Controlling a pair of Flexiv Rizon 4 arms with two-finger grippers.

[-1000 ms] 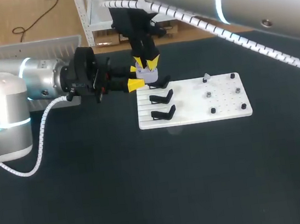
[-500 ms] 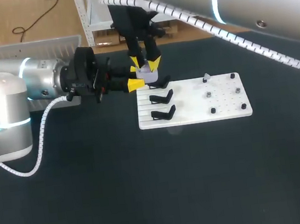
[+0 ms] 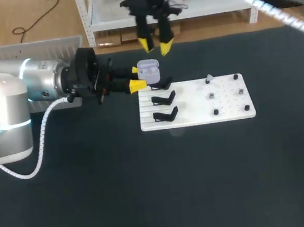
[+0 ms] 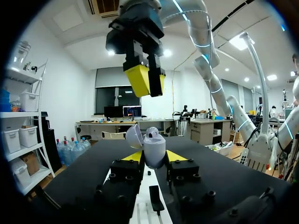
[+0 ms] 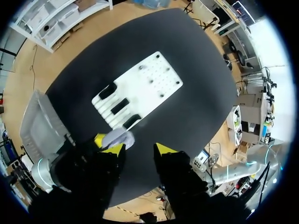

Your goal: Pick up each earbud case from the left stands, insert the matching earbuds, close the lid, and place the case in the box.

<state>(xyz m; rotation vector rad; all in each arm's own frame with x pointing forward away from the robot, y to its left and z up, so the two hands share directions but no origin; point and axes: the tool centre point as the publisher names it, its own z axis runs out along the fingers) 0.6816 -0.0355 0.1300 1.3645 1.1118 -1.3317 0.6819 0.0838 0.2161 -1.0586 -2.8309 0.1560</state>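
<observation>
My left gripper (image 3: pixel 136 77) is shut on a pale lilac earbud case (image 3: pixel 148 72) and holds it sideways just behind the left end of the white board (image 3: pixel 231 115). The case (image 4: pixel 154 148) stands between the yellow tips with its lid (image 4: pixel 133 136) swung open. Well above the case hangs my right gripper (image 3: pixel 154 45), open and empty, pointing down. It also shows over the case in the left wrist view, where this right gripper (image 4: pixel 145 80) is seen from the side. From the right wrist, the case (image 5: pixel 119 138) lies below, beside one of the right gripper's (image 5: pixel 138 149) fingertips.
The board carries three black stands (image 3: pixel 163 97) on its left half and small pegs on its right, one with a pale earbud (image 3: pixel 209 78). A grey box (image 3: pixel 20 52) sits at the table's back left, behind my left arm.
My right gripper opened, let go at the case and rose up and back. The case stays in my left gripper, which has not moved.
</observation>
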